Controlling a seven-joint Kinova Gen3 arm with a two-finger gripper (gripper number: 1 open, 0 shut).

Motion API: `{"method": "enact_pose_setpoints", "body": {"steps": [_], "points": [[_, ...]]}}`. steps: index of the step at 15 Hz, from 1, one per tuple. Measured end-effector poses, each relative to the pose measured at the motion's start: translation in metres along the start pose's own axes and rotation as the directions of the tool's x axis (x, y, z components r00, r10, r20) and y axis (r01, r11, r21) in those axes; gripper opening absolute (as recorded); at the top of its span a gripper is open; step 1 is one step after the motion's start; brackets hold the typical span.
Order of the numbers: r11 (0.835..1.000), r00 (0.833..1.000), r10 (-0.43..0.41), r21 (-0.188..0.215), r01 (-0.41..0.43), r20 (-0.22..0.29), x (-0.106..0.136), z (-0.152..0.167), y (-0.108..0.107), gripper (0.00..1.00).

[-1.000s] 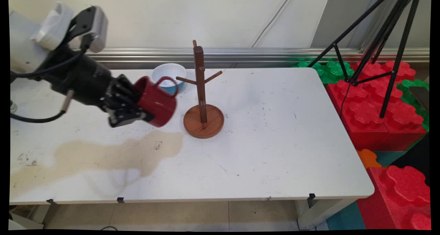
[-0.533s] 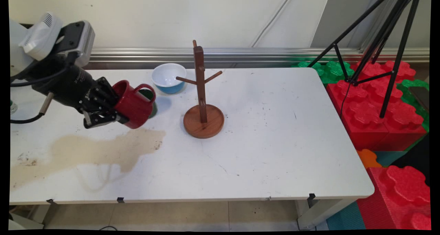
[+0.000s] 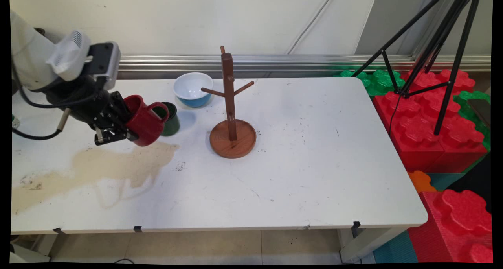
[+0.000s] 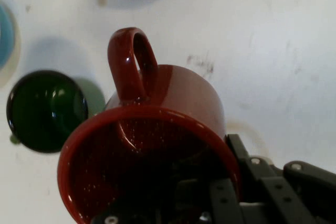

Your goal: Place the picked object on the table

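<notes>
Carrying a red mug (image 3: 144, 120) away from the wooden mug tree (image 3: 232, 115), the gripper (image 3: 118, 131) is sitting farther left of the tree's base than a second ago, and a dark green cup (image 3: 169, 118), hidden earlier, is now showing between mug and tree. A white-and-blue bowl (image 3: 193, 89) is standing just behind the tree's left peg, and the arm's tan shadow (image 3: 98, 168) is falling over the white table (image 3: 314, 163) on the tree's near-left side. The fingers are pinching the mug's wall at the rim, one inside, one outside; the mug is hanging tilted above the table, handle uppermost.
</notes>
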Motion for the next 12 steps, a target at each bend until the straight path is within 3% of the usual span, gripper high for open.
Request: {"method": "enact_pose_setpoints", "body": {"steps": [5,12], "points": [[1.0,0.993,0.0,0.003,0.0,0.115,-0.004,0.027,-0.008,0.0],[1.0,0.982,-0.01,-0.024,0.015,0.189,-0.007,0.059,-0.008,0.0]]}}
